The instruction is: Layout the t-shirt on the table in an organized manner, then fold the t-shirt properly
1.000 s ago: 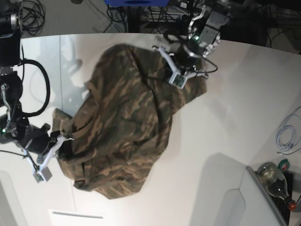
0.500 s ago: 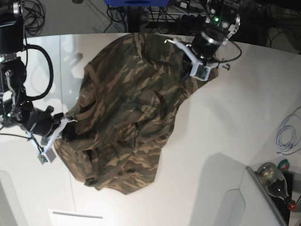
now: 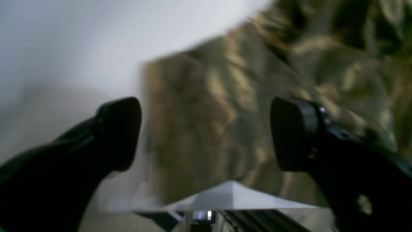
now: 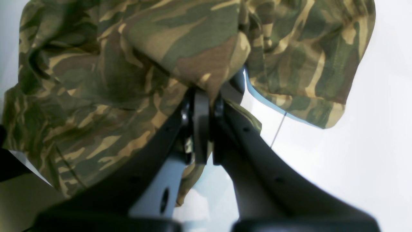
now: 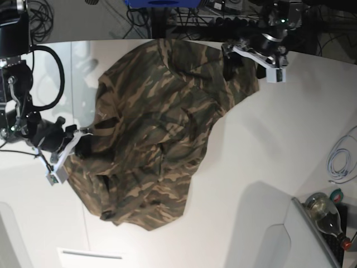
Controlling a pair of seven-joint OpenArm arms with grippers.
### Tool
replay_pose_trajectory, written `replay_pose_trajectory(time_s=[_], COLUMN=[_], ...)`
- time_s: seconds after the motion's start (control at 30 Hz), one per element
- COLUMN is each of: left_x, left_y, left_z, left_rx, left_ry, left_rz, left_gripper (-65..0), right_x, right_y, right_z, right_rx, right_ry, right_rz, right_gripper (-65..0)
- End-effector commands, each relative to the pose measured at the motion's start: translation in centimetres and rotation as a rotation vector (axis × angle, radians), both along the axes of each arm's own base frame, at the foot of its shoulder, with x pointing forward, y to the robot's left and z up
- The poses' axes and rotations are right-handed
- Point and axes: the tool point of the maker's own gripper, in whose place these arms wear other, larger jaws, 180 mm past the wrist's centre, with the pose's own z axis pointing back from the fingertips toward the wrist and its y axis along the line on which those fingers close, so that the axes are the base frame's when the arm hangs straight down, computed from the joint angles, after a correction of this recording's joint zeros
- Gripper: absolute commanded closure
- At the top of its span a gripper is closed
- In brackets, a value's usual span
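The camouflage t-shirt [image 5: 156,128] lies crumpled and partly spread on the white table [image 5: 268,145], running from the far edge toward the near left. My right gripper [image 4: 201,96] is shut on a fold of the shirt [image 4: 128,64] at its left edge, and it also shows in the base view [image 5: 82,139]. My left gripper [image 3: 206,129] is open, its fingers [image 3: 119,129] wide apart, just above the shirt's far right corner [image 3: 225,96]. It holds nothing. In the base view it [image 5: 231,62] sits by that corner. The collar and label are hidden.
A bottle [image 5: 326,215] and a white cable [image 5: 340,159] lie at the right edge. A raised white panel [image 5: 279,240] stands at the near right. A thin seam line [image 5: 71,84] crosses the table at the left. Cables and a blue object [image 5: 162,3] sit beyond the far edge.
The left arm has moved toward the far right, drawing the shirt's corner out that way, and its jaws now stand open off the cloth. The right gripper has shifted slightly, still gripping the shirt.
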Motion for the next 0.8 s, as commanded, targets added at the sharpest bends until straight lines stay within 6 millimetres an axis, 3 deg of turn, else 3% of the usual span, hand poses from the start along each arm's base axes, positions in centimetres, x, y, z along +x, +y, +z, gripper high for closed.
replay_pose_trajectory(time_s=[0.0,0.17,0.27,0.37,0.4,0.53,0.67,0.77], left_x=[-0.1,-0.7,-0.9,-0.7,-0.4,1.6,4.5,6.3], left_y=[-0.3,-2.3,-2.2,-2.2,-2.3,-3.0,0.3,1.9], left_z=[-0.4,-2.7,-2.8,-2.6,-2.2,1.7,9.3,14.4], left_rx=[-0.008,-0.037,-0.039,-0.036,-0.038,-0.04,0.042,0.101], left_ry=[0.006,0.068,0.073,0.066,0.056,-0.039,-0.18,-0.271], left_rz=[-0.009,-0.049,-0.045,-0.049,-0.053,-0.09,-0.074,-0.067], left_gripper=[-53.3,-39.2,-24.5,0.0,0.0,0.0,0.0,0.0], right_x=[1.3,1.2,0.8,0.6,0.6,0.4,-0.6,-2.2], right_y=[-0.2,-0.3,-0.4,-0.5,-0.4,-0.3,-0.1,2.0], right_z=[1.6,1.5,1.2,1.0,1.0,0.8,-0.2,-1.8], right_rx=[0.009,0.009,0.007,0.006,0.008,0.005,0.008,0.013], right_ry=[-0.059,-0.056,-0.047,-0.042,-0.041,-0.033,-0.003,0.049], right_rz=[0.002,-0.001,-0.002,-0.003,-0.003,0.003,0.002,0.058], right_gripper=[-0.2,-0.2,-0.2,-0.2,-0.2,-0.2,-0.2,-0.2])
